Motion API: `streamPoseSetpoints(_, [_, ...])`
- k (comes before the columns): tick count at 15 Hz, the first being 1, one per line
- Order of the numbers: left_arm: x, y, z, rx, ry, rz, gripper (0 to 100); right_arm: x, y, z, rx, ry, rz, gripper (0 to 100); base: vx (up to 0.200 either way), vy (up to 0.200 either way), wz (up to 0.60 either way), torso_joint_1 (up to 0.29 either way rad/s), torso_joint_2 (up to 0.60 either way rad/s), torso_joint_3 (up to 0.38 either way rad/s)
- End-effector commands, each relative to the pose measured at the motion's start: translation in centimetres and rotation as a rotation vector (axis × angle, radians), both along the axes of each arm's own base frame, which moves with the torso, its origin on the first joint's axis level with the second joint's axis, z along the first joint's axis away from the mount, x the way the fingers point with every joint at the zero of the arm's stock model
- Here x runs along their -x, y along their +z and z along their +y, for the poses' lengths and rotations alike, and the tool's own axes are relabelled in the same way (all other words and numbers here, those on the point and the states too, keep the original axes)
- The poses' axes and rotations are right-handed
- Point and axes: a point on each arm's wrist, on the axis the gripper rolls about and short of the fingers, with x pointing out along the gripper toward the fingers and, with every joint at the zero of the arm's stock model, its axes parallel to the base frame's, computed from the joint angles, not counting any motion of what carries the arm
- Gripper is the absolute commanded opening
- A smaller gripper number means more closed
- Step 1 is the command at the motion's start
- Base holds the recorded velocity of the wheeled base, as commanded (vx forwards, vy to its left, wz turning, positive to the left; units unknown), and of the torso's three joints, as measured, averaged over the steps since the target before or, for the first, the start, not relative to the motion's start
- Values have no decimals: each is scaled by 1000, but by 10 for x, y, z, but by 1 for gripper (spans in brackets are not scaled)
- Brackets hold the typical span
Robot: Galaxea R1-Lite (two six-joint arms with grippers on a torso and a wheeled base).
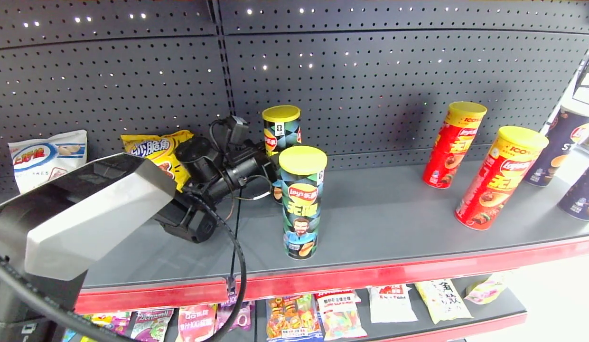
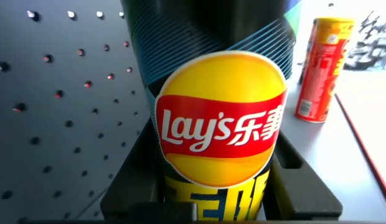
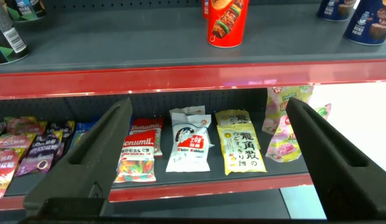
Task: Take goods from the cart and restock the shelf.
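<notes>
The left gripper clamps the rear can, at 11 o'clock from the front can; bare shelf lies toward 3. The right gripper has its fingers apart.

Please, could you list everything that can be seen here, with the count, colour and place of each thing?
green chip cans: two, green-black with yellow lids, middle of the upper shelf, one behind the other
red chip cans: two, red with yellow lids, upper shelf, right
dark blue cans: at least two, upper shelf, far right edge
white snack bag: one, upper shelf, far left, against the back panel
yellow snack bag: one, right of the white bag
small snack packets: many, mixed colours, lower shelf
shelf: grey boards, red front edges
back panel: one, dark grey, perforated
left tool: black, shut on the rear green can
right tool: black, open, empty, facing the lower shelf
</notes>
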Motion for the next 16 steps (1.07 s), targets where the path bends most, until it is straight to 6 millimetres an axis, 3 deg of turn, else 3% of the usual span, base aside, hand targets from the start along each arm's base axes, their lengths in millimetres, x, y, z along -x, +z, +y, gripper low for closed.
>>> streamPoseSetpoints(1, [-2,-9,-2,-3,-6,21,0,0,0,0,0,0,-1,100,0,0,0,0,0,0])
streamPoseSetpoints(16, [-2,-14,0,-36,-6,-31,0,0,0,0,0,0,-1,100,0,0,0,0,0,0])
